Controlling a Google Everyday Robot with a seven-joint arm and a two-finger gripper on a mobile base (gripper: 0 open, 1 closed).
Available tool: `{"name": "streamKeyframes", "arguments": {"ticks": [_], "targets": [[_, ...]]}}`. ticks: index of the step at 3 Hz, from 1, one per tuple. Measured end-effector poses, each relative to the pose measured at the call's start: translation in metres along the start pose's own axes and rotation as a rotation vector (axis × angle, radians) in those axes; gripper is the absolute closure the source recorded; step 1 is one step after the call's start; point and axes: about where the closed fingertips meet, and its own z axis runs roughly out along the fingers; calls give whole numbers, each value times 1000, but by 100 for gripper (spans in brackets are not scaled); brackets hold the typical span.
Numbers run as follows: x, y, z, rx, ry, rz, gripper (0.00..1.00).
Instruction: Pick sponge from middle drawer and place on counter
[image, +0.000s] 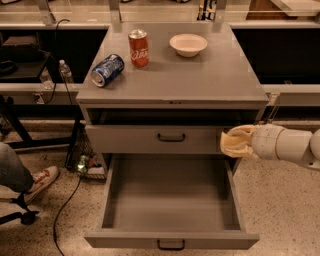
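Note:
The pale-yellow sponge (236, 142) is held in my gripper (243, 143), which reaches in from the right on a white arm. It hangs above the right wall of the open middle drawer (170, 204), level with the closed drawer front above it. The drawer's flat floor is bare. The grey counter (200, 75) lies above and to the left of the gripper. The fingers are wrapped by the sponge and mostly hidden.
On the counter stand an upright red soda can (138, 48), a blue can lying on its side (107, 70) and a white bowl (188, 44). A person's shoe (40, 179) and cables lie on the floor at the left.

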Motion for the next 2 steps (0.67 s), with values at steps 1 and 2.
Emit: {"name": "streamKeyframes", "arguments": {"ticks": [1, 2], "targets": [[0, 0, 0, 0, 0, 0, 100], [-37, -53, -35, 97, -22, -86, 100]]}}
